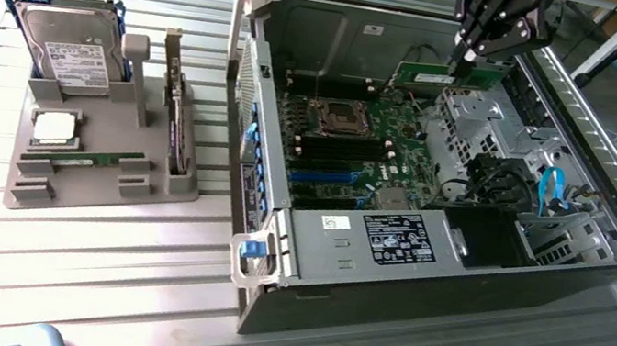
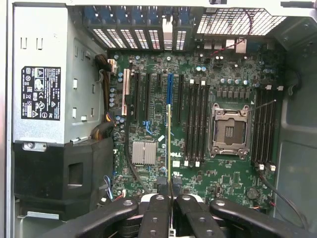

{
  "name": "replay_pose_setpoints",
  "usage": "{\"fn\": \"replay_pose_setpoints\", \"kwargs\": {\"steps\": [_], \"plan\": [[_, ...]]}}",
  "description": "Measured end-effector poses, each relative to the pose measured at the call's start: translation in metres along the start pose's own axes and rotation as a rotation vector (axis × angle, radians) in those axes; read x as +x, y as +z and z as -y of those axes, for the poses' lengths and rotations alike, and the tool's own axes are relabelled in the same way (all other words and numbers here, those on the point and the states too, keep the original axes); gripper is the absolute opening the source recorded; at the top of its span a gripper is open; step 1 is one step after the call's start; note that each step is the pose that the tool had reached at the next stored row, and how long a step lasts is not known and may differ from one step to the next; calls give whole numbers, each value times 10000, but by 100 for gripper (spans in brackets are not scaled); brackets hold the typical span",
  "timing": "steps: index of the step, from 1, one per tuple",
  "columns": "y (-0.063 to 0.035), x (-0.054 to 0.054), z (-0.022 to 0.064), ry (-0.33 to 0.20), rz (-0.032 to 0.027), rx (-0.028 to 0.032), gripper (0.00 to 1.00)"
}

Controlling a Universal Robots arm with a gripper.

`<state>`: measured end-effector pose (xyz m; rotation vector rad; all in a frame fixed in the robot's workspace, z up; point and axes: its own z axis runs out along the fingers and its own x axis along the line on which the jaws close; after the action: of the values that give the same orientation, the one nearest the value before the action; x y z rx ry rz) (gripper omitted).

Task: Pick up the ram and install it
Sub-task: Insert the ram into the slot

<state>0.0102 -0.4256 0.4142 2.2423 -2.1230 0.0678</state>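
Observation:
My gripper (image 1: 467,61) hangs over the far side of the open computer case (image 1: 271,251), shut on the ram (image 1: 448,77), a long narrow green board held on edge above the motherboard (image 1: 348,156). In the wrist view the ram (image 2: 169,148) appears edge-on as a thin line between my black fingers (image 2: 157,210). It runs in line with a blue slot (image 2: 169,91). Black memory slots (image 2: 195,124) lie beside the empty processor socket (image 2: 230,130), with more slots (image 2: 262,129) on its other side.
A grey holder (image 1: 95,186) on the exterior view's left carries a hard drive (image 1: 74,48), a square silver chip (image 1: 53,126), a dark expansion card (image 1: 175,115) and another green stick (image 1: 81,158). The power supply (image 2: 44,84) and cables (image 1: 547,192) crowd the case.

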Motion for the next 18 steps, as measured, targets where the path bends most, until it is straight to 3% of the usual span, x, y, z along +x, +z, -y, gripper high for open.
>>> {"fn": "replay_pose_setpoints", "kwargs": {"steps": [18], "plan": [[112,-7,1,0,1,0,12]]}}
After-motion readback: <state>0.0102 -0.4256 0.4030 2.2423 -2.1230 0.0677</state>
